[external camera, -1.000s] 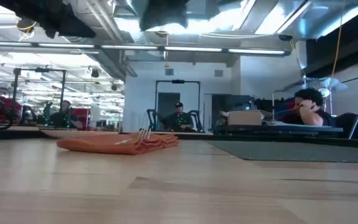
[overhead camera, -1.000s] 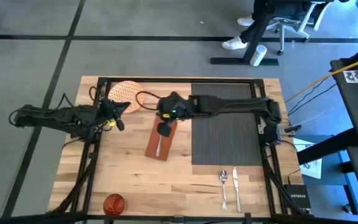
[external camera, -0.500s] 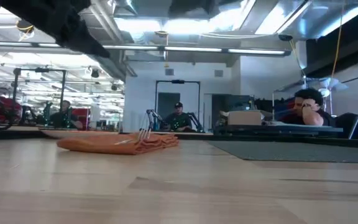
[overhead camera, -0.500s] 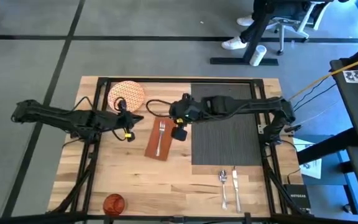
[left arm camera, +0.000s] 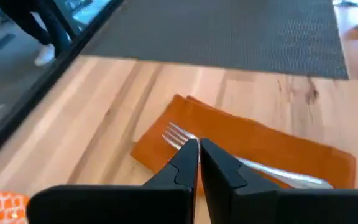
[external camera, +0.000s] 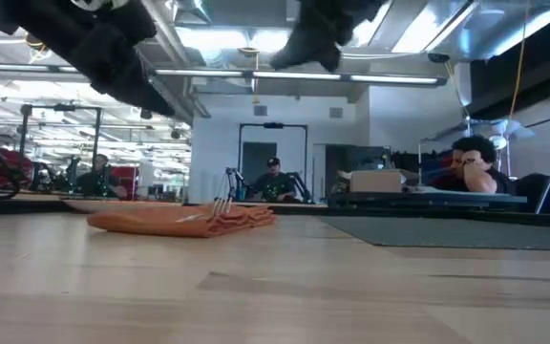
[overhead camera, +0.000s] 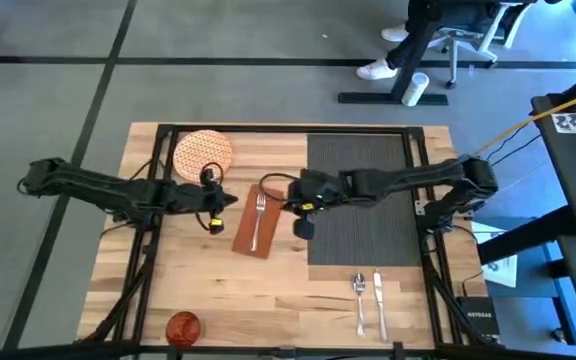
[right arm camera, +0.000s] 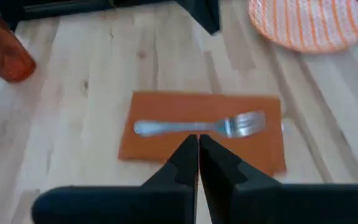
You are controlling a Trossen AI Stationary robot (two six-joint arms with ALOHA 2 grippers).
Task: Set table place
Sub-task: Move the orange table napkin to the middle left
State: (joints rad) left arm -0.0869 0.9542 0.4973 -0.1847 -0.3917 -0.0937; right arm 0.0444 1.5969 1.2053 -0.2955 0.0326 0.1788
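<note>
A long brown napkin (overhead camera: 256, 222) lies flat on the table (overhead camera: 218, 290), left of the dark grey placemat (overhead camera: 360, 200). A silver fork (overhead camera: 258, 215) rests lengthwise on the napkin, tines toward the far edge. My left gripper (overhead camera: 225, 201) hovers shut just left of the napkin; in the left wrist view its tips (left arm camera: 199, 148) stand above the fork's tines (left arm camera: 178, 134). My right gripper (overhead camera: 303, 227) hovers shut between napkin and placemat, its tips (right arm camera: 198, 143) to the right of the fork (right arm camera: 197, 127). The orange-patterned plate (overhead camera: 204, 152) sits at the far left.
A spoon (overhead camera: 359, 298) and a knife (overhead camera: 379, 298) lie side by side on the bare wood near the front edge, below the placemat. A small orange cup (overhead camera: 183, 326) stands at the near left corner. Black rails (overhead camera: 288, 128) run along the table's edges.
My right gripper has left the spot above the napkin and gone toward the table's right and near edges, to the gap beside the placemat; the fork now lies uncovered on the napkin. My left gripper has gone from beside the plate toward the napkin's left edge.
</note>
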